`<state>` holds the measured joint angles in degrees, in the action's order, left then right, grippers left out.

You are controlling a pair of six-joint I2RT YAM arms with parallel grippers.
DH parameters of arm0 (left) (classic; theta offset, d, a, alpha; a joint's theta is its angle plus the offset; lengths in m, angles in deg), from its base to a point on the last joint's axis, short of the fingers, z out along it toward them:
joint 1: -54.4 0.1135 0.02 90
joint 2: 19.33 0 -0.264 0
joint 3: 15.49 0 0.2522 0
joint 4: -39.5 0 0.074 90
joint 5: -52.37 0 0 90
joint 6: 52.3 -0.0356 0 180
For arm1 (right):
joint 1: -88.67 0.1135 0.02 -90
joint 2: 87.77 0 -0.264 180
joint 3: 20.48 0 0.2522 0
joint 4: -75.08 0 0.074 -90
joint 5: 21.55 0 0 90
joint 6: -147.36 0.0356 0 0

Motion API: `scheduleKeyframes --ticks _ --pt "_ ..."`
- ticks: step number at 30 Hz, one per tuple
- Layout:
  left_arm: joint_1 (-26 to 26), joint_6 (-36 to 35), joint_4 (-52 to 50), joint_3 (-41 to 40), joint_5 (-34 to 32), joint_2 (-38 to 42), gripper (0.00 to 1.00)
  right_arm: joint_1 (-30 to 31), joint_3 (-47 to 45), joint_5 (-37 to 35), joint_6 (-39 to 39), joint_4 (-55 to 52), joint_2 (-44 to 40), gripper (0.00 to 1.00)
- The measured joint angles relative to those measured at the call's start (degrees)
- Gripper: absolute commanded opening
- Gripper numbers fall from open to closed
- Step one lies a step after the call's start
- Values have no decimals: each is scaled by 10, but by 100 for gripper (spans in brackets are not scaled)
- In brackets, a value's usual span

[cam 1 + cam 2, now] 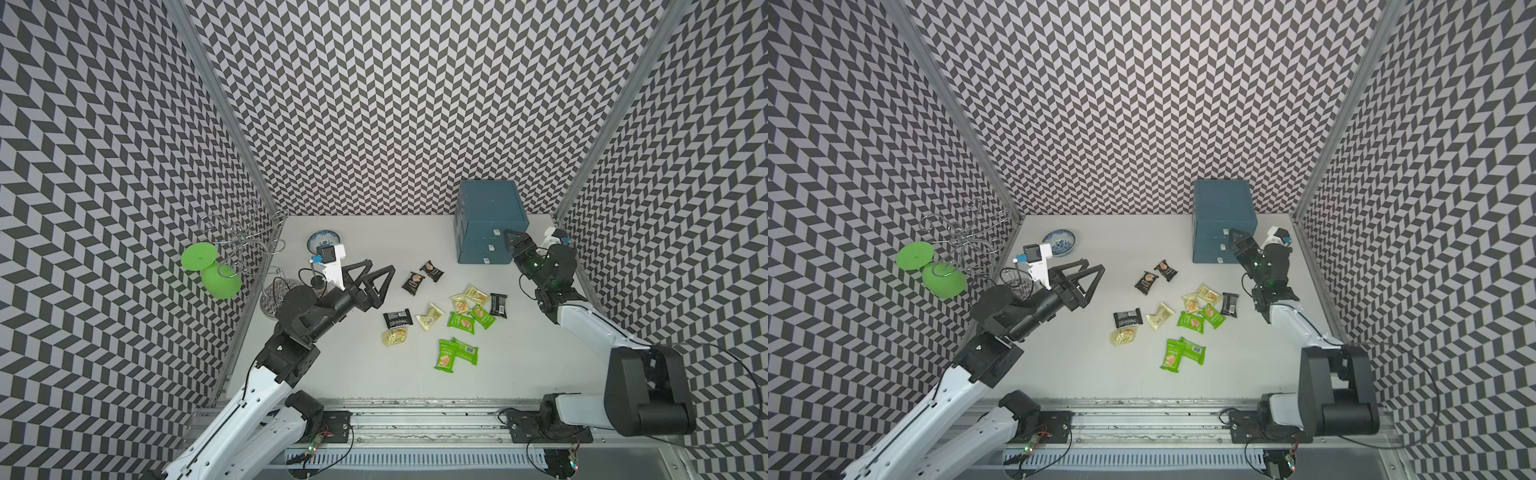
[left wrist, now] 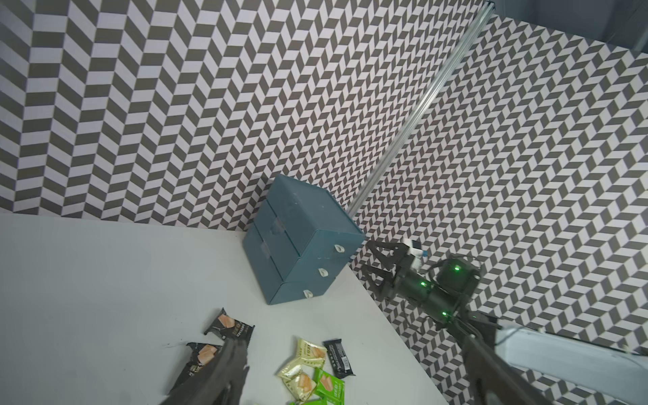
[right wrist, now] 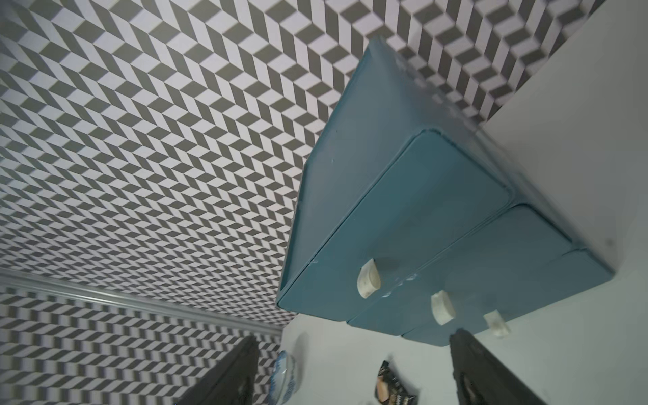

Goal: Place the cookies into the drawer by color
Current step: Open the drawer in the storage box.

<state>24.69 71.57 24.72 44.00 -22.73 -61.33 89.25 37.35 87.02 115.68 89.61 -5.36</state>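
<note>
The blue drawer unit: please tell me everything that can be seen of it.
The blue drawer unit is a box-shaped cabinet, plastic by its look, with three stacked drawers, all shut, each with a small white handle. It stands upright on the white table by the back wall. The open right end effector is near its front, apart from it.

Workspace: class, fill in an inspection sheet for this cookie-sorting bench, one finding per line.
Surface: white table, no spills seen.
Job's things: cookie packets loose on the table, black, yellow and green mixed; blue drawer unit, all three drawers shut.
Clutter: patterned bowl, wire rack, green cup.
Tools: left tool open, empty; right tool open, facing the drawer handles.
Cables: black cable looped behind right tool.
Surroundings: chevron walls; metal rail in front.
</note>
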Motion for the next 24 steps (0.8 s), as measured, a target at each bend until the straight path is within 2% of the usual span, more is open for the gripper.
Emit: scheduleKeyframes --ticks 4,6,9,14,20,24 --pt "0 -53 -127 100 15 -34 99 -13 58 107 104 56 111 78" --pt "1 -83 -159 118 21 -53 99 -15 68 131 136 70 140 77" --pt "5 -121 -193 121 39 -90 99 -16 79 149 157 68 153 69" --pt "6 -160 -204 83 66 -126 99 -21 90 162 169 80 155 55" --pt "6 -200 -183 19 70 -74 100 -41 63 162 178 100 154 46" --pt "6 -218 -158 -16 69 -34 99 -50 47 158 182 111 154 35"
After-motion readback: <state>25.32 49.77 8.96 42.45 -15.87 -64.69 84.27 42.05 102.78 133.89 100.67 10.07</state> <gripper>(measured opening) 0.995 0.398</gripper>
